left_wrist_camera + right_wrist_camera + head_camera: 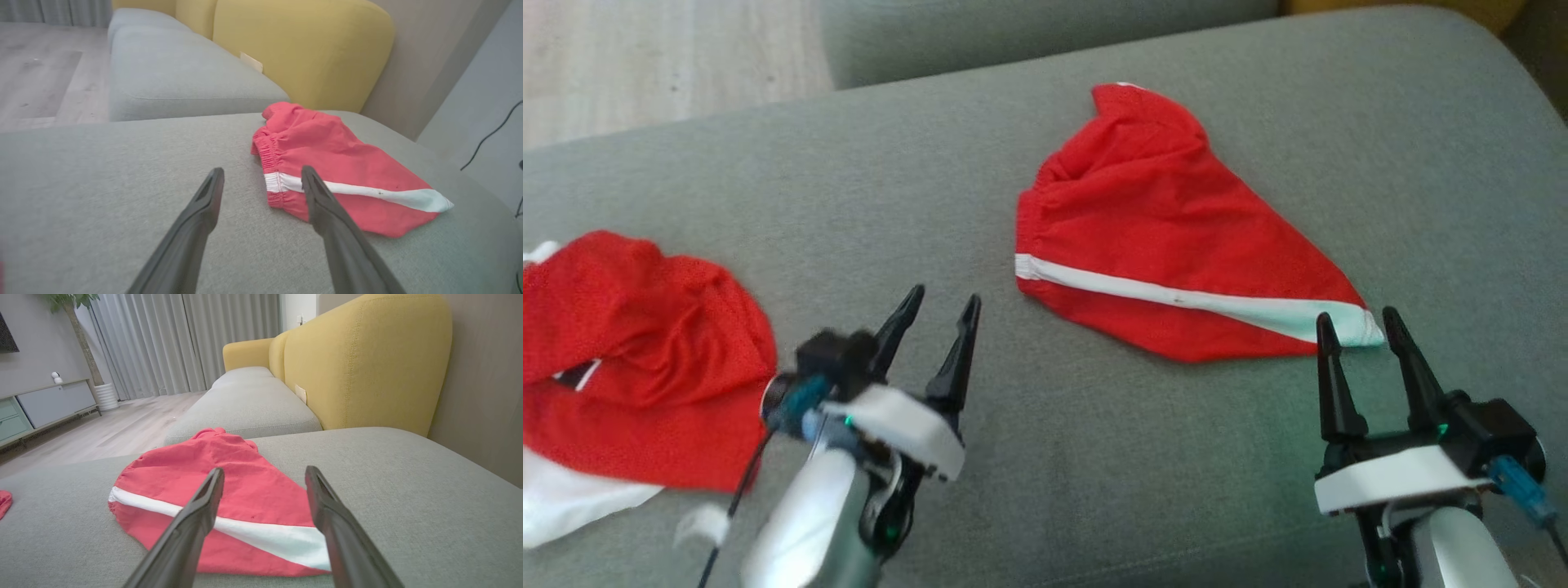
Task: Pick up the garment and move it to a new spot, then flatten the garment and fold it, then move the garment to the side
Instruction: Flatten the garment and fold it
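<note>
On the cushion [1094, 457], the garment [1168, 245] slants away left from the right gripper [1356, 317], seemingly at its white corner [294, 543]; that and the farther left gripper [944, 296] gape empty.

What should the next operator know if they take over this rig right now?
Left gripper: open, empty, above the bare grey sofa cushion between the two garments.
Right gripper: open, empty, fingertips by the white-striped corner of the red shorts.
Red shorts: lying centre-right on the cushion in a compact, roughly triangular shape; they look rumpled, with the waistband bunched.
Red-and-white garment: crumpled at the robot's left.
Done, apparently: placing.
Left: probably flattening and folding the shorts, then moving them to the side.
</note>
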